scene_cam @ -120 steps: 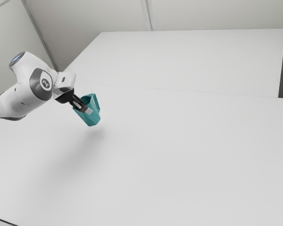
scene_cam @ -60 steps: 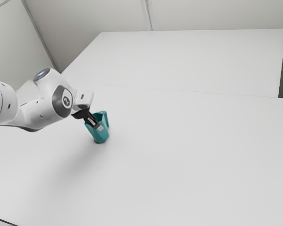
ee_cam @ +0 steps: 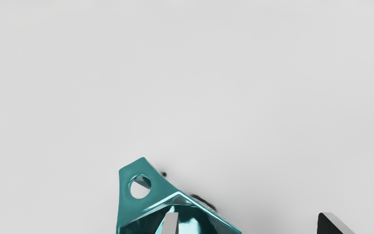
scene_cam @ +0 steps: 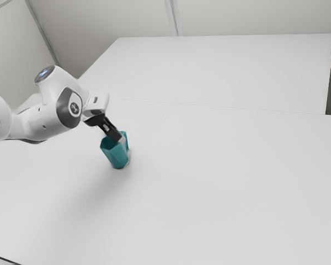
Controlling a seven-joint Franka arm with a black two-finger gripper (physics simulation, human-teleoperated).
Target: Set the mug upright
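The mug [scene_cam: 115, 154] looks upright on the table [scene_cam: 220, 187], toward its edge at the exterior view's left. The gripper [scene_cam: 121, 139] is open, one finger [ee_cam: 170, 224] inside; back out straight, without snagging.

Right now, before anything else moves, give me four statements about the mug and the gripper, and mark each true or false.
The mug is teal. True.
The gripper is shut on the mug. False: its fingers stand wide apart, one at the mug's opening and the other clear of it.
The mug's handle has a round hole through it. True.
The arm comes in from the exterior view's right. False: it comes from that view's left.
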